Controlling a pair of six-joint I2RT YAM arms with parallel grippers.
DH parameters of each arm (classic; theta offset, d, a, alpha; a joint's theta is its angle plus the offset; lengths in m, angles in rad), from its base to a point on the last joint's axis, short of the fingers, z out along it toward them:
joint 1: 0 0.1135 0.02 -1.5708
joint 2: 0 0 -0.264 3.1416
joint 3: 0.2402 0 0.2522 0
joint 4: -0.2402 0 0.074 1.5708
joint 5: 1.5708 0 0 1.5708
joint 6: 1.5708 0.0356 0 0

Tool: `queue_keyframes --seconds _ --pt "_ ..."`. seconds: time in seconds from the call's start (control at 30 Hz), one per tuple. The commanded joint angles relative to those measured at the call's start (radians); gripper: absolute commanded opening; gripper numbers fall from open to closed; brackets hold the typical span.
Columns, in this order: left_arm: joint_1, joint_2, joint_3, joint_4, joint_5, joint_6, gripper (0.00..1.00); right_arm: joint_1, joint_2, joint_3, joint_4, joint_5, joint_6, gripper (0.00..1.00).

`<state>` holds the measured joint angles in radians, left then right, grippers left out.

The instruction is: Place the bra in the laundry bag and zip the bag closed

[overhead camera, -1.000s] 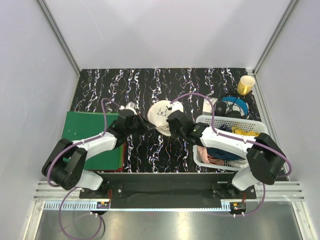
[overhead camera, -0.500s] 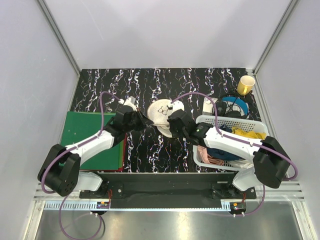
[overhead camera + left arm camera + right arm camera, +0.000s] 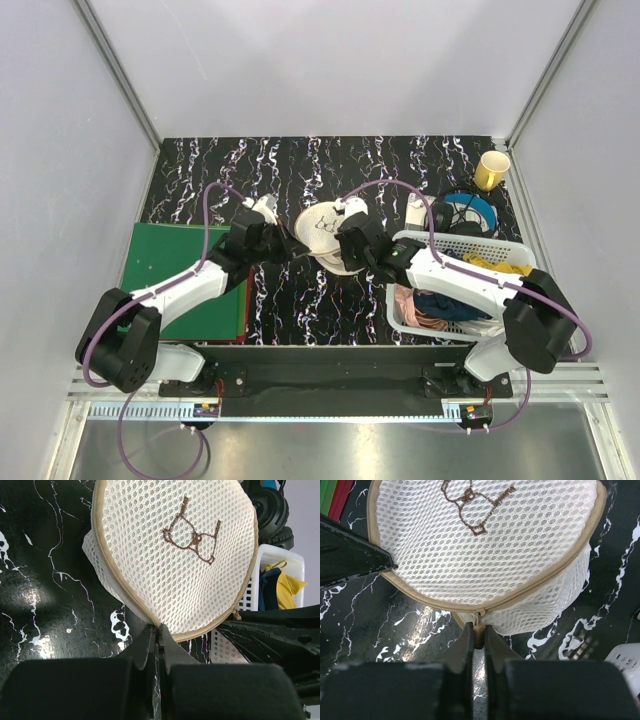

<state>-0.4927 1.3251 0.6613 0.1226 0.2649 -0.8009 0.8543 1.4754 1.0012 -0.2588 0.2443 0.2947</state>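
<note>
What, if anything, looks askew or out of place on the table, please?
The laundry bag sits lopsided: its lower half bulges out past the upper on one side. The left gripper pinches its rim, the right gripper its zipper pull.

Two arms of one make: left arm (image 3: 190,284) and right arm (image 3: 450,280), glossy white link shells between bulky black joint housings. Trailed by a thin purple cable (image 3: 206,225) on each. Mounted on white bases (image 3: 185,360) along a black rail (image 3: 320,372). Tipped with matte black wedge-fingered tools, left tool (image 3: 155,630) and right tool (image 3: 479,630), edges faintly scuffed.
</note>
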Motion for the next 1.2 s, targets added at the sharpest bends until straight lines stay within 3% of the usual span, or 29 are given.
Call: queue_keyframes --seconds 0.0,0.33,0.67,0.7,0.73,0.8,0.97,1.17 --pt "0.005 -0.015 0.037 -0.011 0.025 0.048 0.00 -0.009 -0.009 0.033 -0.016 -0.028 -0.014 0.03" --pt "0.006 0.022 0.123 -0.141 0.005 0.167 0.00 -0.067 -0.069 -0.036 -0.039 -0.080 -0.069 0.00" --pt "0.006 0.029 0.109 -0.126 0.014 0.167 0.00 -0.129 -0.106 -0.036 -0.051 -0.177 -0.078 0.01" --pt "0.006 0.029 0.113 -0.126 0.016 0.167 0.00 -0.129 -0.106 -0.036 -0.050 -0.192 -0.068 0.04" --pt "0.006 0.029 0.116 -0.124 0.026 0.167 0.00 -0.129 -0.109 -0.038 -0.051 -0.210 -0.057 0.22" --pt "0.005 0.029 0.118 -0.126 0.040 0.169 0.00 -0.129 -0.122 -0.038 -0.056 -0.290 -0.010 0.43" --pt "0.003 0.031 0.107 -0.078 0.066 0.174 0.00 -0.153 -0.173 0.002 -0.112 -0.321 0.186 0.78" --pt "0.003 0.040 0.080 -0.009 0.106 0.152 0.00 -0.285 -0.138 0.034 -0.123 -0.396 0.343 0.86"
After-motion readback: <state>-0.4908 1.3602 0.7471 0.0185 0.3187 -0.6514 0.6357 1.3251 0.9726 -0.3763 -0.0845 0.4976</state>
